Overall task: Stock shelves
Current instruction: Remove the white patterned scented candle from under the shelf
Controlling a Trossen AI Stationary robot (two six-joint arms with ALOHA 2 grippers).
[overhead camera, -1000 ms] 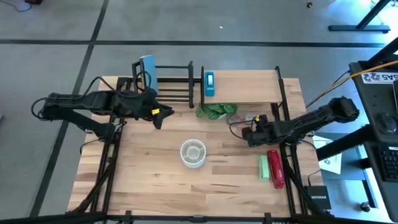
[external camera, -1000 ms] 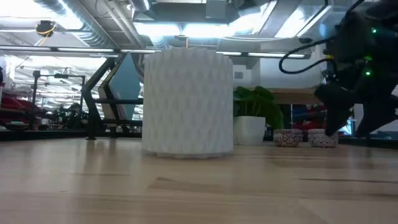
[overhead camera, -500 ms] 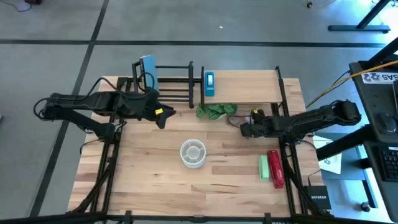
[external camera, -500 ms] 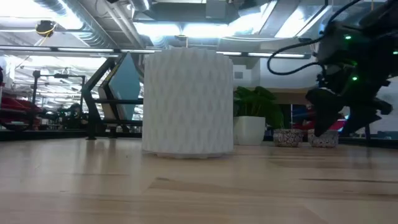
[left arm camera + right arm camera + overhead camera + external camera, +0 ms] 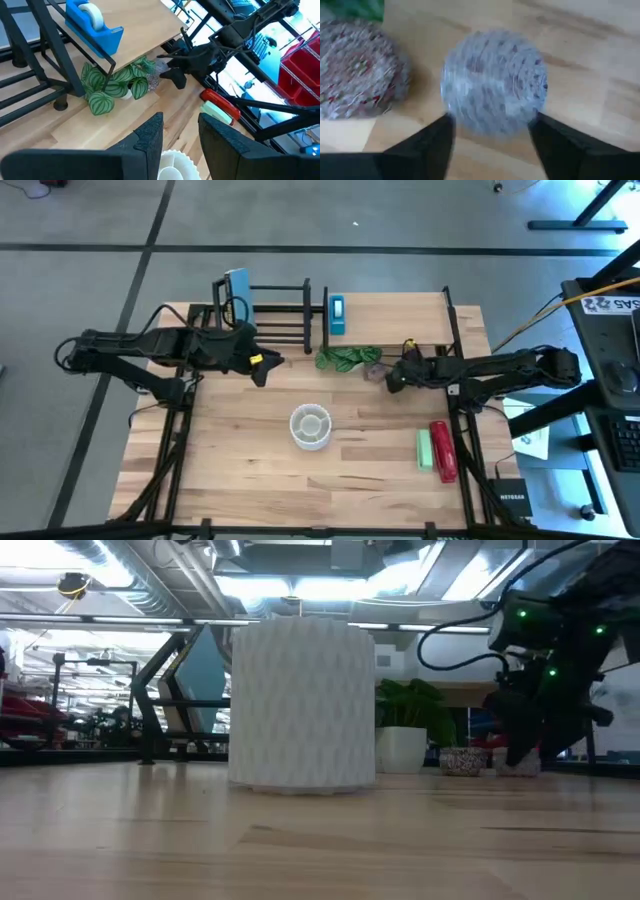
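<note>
Two dark fingers (image 5: 437, 145) of the right gripper (image 5: 492, 150) stand spread, a squat patterned cylinder (image 5: 494, 82) between them on the tabletop (image 5: 230, 450). Just beside it lies a second, reddish cylinder (image 5: 357, 75), then the leafy plant (image 5: 345, 358) under the light-wood shelf board (image 5: 395, 318). The left gripper (image 5: 180, 135), fingers apart, hangs beside the black rack (image 5: 275, 315), the white cup (image 5: 311, 426) well apart on bare wood.
</note>
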